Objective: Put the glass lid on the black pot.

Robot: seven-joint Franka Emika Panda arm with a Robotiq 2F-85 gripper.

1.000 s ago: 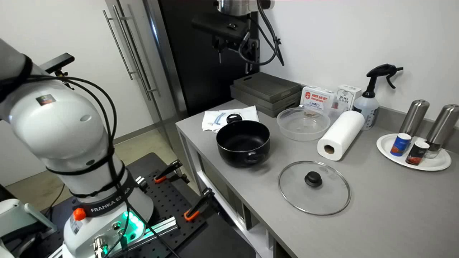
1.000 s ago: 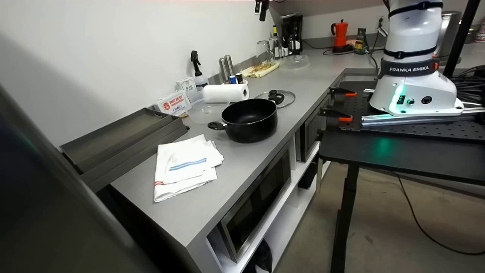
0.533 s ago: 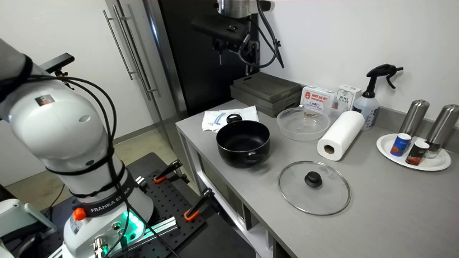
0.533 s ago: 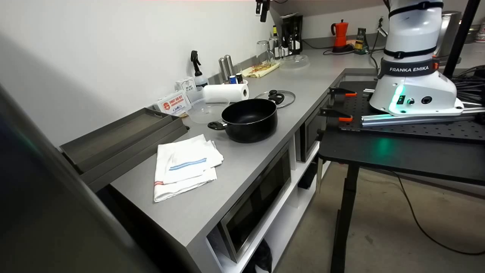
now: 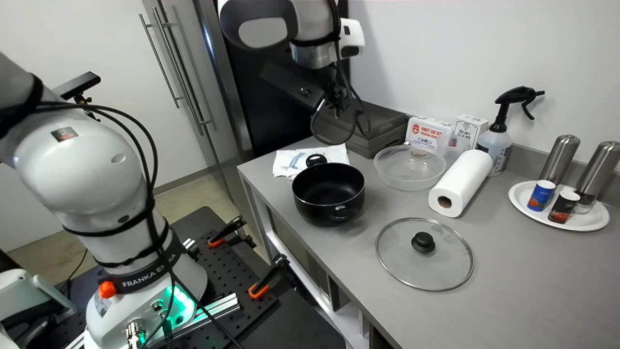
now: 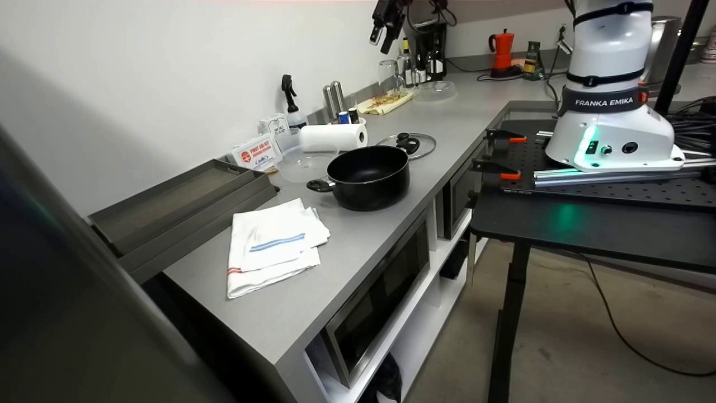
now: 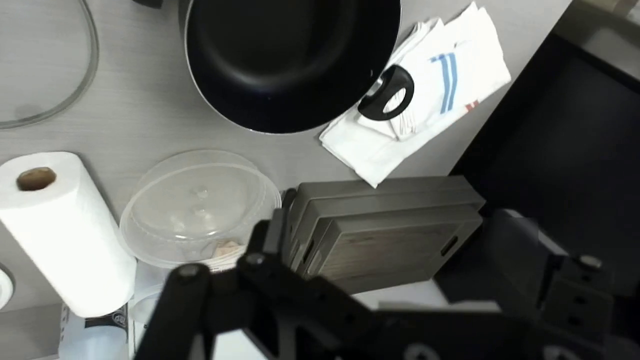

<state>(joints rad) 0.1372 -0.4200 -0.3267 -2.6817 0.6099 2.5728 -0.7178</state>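
Note:
The glass lid (image 5: 426, 264), clear with a metal rim and dark knob, lies flat on the counter, knob up. It is partly behind the pot in an exterior view (image 6: 426, 146), and only part of it shows in the wrist view (image 7: 93, 45). The black pot (image 5: 329, 194) stands uncovered and empty beside it; it also shows in an exterior view (image 6: 369, 179) and in the wrist view (image 7: 290, 60). My gripper (image 7: 400, 210) is open and empty, its fingers wide apart. It hangs high above the counter, over the tray stack side, away from the lid; it also shows in an exterior view (image 6: 381, 43).
Stacked grey trays (image 5: 368, 123), a white towel (image 6: 277, 246), a clear round dish (image 5: 409, 167) and a paper towel roll (image 5: 460, 183) surround the pot. A spray bottle (image 5: 495, 145) and a white plate (image 5: 588, 220) with shakers stand along the wall.
The arm's wrist and gripper have come down and tilted, showing more of the arm in both exterior views. The lid and the pot have not moved.

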